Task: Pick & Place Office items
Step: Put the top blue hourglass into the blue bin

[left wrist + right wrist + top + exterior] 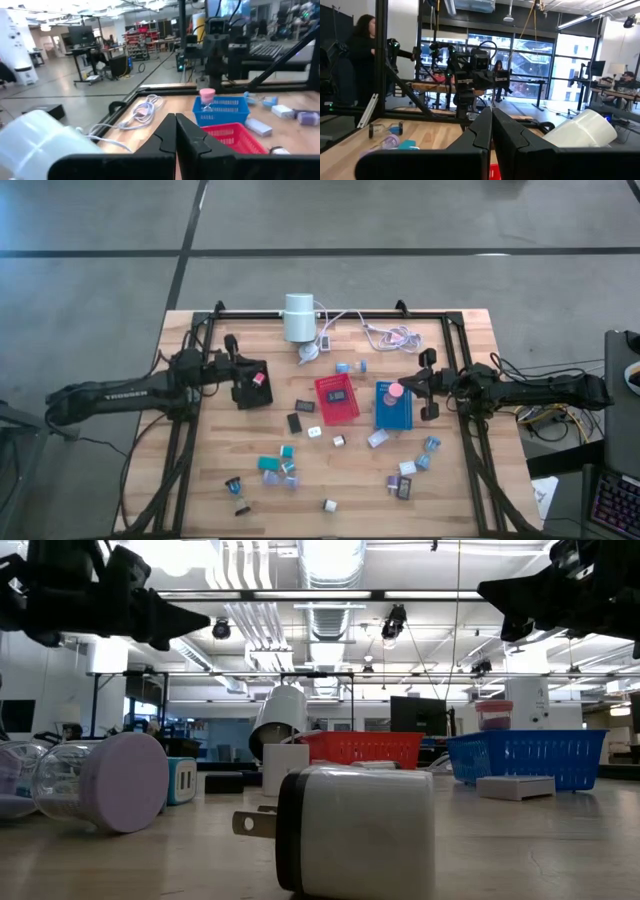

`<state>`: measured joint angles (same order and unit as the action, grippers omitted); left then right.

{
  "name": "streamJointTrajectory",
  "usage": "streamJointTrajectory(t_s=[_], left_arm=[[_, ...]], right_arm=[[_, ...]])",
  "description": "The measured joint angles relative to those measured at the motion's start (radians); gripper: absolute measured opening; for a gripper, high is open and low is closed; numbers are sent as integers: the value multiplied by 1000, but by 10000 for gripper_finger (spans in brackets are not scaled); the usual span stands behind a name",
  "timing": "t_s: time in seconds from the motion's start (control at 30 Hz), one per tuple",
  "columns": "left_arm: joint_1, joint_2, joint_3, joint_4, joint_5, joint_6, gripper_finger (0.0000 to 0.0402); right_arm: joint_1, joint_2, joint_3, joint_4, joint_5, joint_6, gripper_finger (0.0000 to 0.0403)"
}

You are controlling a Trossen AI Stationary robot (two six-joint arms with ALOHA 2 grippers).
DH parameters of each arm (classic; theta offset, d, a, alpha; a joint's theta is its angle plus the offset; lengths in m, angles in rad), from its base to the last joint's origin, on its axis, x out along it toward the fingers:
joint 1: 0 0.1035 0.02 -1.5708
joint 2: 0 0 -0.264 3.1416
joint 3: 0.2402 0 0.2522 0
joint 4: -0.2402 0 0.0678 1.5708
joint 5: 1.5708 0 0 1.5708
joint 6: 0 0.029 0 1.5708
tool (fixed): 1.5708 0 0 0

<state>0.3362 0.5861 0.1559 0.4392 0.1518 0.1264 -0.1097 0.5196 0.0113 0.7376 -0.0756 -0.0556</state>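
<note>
- Your left gripper point(262, 384) hangs above the table's point(470, 480) left side, over the black tray point(250, 395); its fingers are pressed together with nothing between them, and a small pink piece point(258, 379) lies in that tray just beneath.
- Your right gripper point(415, 385) hovers at the blue tray's point(393, 415) right edge, jaws clenched; the pink disc point(396, 391) sits at its tip, but you cannot tell whether it is gripped.
- Most office items point(285, 470) lie scattered along the table's near edge, with a few near the red tray point(336, 398).
- You seem to be between deliveries. Next, take the left arm toward the near edge, spread its fingers, and line up squarely over one small piece.
</note>
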Motion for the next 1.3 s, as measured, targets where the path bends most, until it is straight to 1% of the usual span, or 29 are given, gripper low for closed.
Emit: streamJointTrajectory(t_s=[0.07, 0.13, 0.3, 0.57, 0.6, 0.67, 0.73, 0.83, 1.13, 1.3], left_arm=[[2, -6, -14, 60, 32, -39, 3], [3, -17, -16, 70, 41, -60, 2], [6, -27, -50, 55, 40, -62, 2], [60, -28, -107, 156, 6, -67, 2], [67, -28, -108, 162, 13, -95, 2], [77, -28, -97, 179, 61, -146, 2], [78, -29, -74, 179, 96, -154, 2], [78, -27, -68, 144, 96, -154, 2], [86, -28, -78, 129, 84, -98, 2], [86, -28, -78, 124, 84, -93, 2]], right_arm=[[0, 0, 0, 0, 0, -4, 8], [0, 0, 0, 0, 0, -5, 8], [0, 0, 0, 0, 0, -11, 8], [0, 0, 0, 2, -1, -27, 8], [0, 0, 0, 2, -1, -27, 8], [0, 0, 0, 2, -1, -27, 8], [0, 0, 0, 2, -1, -26, 8], [0, 0, 0, 3, -2, -27, 8], [0, 0, 0, 4, -3, -27, 8], [0, 0, 0, 6, -3, -27, 8]])
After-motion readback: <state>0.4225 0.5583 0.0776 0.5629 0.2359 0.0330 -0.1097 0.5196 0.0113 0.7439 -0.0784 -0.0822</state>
